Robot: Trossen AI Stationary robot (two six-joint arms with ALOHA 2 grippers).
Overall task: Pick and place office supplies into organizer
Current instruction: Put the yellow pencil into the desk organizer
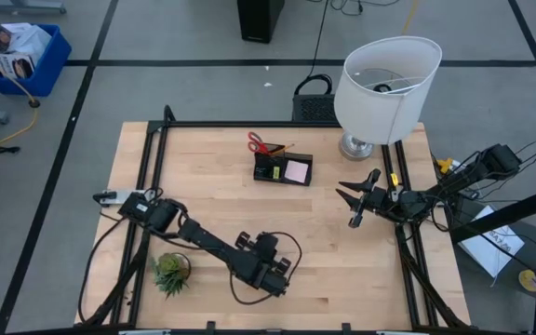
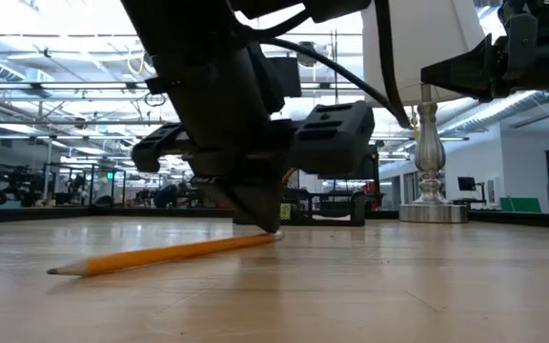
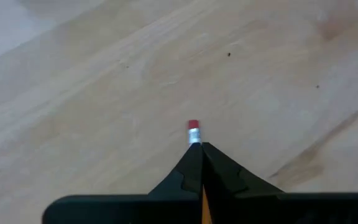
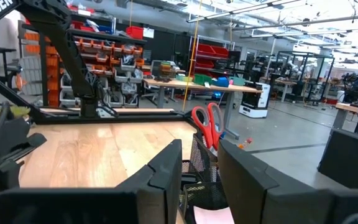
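An orange pencil (image 2: 160, 253) with a red eraser (image 3: 193, 124) lies near the table's front edge, and my left gripper (image 2: 273, 227) is shut above it. The black organizer (image 1: 284, 169) stands at the table's far middle, with a pink sticky-note pad (image 1: 296, 170) in it. Red-handled scissors (image 1: 261, 144) stick out at its far left corner. My right gripper (image 1: 354, 199) waits open at the right, level and above the table, pointing at the organizer (image 4: 205, 177). My left gripper's two closed fingertips are over the pencil just behind its metal ferrule (image 3: 195, 138); the eraser pokes out beyond them. The fingers slant down from above and point along the pencil. The pencil's sharpened point (image 2: 53, 272) rests on the table.
A small green potted plant (image 1: 170, 273) stands left of my left gripper near the front edge. A large white-shaded lamp (image 1: 384, 88) stands at the far right corner. Bare wood lies between the pencil and the organizer.
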